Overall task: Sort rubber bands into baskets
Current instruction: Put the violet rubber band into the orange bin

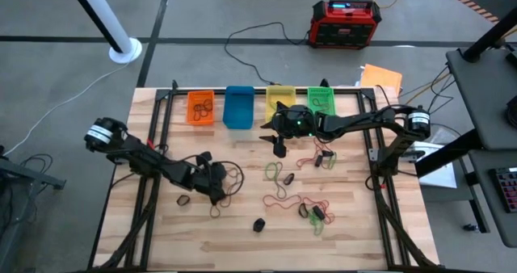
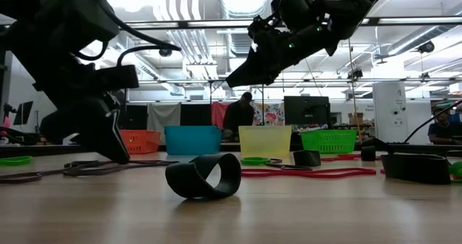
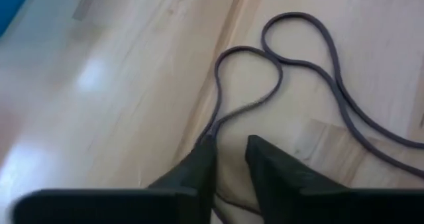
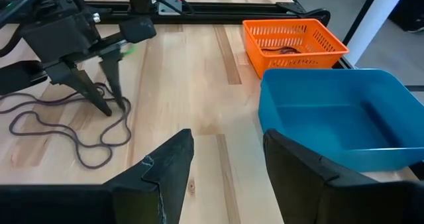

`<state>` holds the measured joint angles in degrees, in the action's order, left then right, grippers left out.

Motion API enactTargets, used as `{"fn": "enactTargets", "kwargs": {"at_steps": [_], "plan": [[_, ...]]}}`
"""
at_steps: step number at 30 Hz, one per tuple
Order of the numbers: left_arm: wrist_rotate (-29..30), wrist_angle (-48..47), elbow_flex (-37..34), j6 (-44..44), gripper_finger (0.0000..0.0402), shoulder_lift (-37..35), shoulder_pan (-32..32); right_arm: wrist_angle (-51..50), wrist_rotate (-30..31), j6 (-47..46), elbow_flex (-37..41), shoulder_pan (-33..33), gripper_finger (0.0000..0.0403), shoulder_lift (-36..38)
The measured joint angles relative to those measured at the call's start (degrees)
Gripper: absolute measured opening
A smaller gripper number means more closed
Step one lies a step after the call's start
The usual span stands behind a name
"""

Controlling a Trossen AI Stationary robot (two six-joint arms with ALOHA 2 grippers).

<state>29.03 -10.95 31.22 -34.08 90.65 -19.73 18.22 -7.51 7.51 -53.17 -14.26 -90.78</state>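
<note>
My left gripper [image 3: 230, 150] points slanting down at the table's left middle [image 1: 215, 188], with a narrow gap between its fingertips. A long thin brown-grey rubber band [image 3: 301, 58] lies in loose loops on the wood in front of it, also seen in the right wrist view [image 4: 86, 141]. One strand runs in at the fingertips. My right gripper [image 4: 228, 154] hangs open above the table [image 1: 279, 147], near the blue basket [image 4: 331, 118]. The orange [image 1: 200, 108], blue [image 1: 238, 107], yellow [image 1: 280, 100] and green [image 1: 320, 99] baskets stand in a row at the far edge. My left gripper comes at the long band from above, slanting down, with its tips [image 4: 114, 107] at the table. One strand [image 3: 213, 126] runs up to the inner edge of one fingertip. I cannot tell whether the fingers touch or pinch it. The band lies slack on the wood.
Green, red and dark rubber bands lie scattered over the table's middle and right [image 1: 279, 176] [image 1: 311, 207]. A wide black band [image 2: 204, 175] stands on edge near the front [image 1: 258, 224]. The orange basket holds a few bands [image 4: 285, 50]. A red-black box [image 1: 346, 23] sits on the floor beyond.
</note>
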Motion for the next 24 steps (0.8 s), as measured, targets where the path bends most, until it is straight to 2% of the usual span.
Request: {"fn": "enactTargets", "kwargs": {"at_steps": [3, 7, 11, 20, 22, 24], "plan": [[-0.46, -0.03, -0.12, 0.35, 0.0010, -0.42, 0.00, -0.05, 0.00, 0.01, 0.00, 0.00, 0.0178, -0.04], [-0.03, -0.30, -0.47, 1.84, 0.0003, -2.60, -0.15, -0.43, 0.00, 0.20, 0.00, 0.00, 0.0178, -0.04], [1.49, -2.57, -1.04, 3.96, 0.0000, -7.69, -0.13, -1.36, 0.00, 0.41, 0.00, 0.00, 0.0178, -0.04], [12.32, -1.06, -0.81, 9.07, 0.0000, -23.93, -0.13, -3.07, -0.02, 1.32, 0.00, 0.00, 0.0178, -0.09], [11.92, -1.24, -0.81, 10.18, 0.0000, -26.81, -0.11, -3.00, -0.02, 1.41, 0.00, 0.00, 0.0178, -0.09], [8.68, -2.20, -0.72, 10.79, 0.0000, -28.99, -0.12, -3.09, -0.04, 1.48, 0.00, 0.00, 0.0178, -0.09]]}}
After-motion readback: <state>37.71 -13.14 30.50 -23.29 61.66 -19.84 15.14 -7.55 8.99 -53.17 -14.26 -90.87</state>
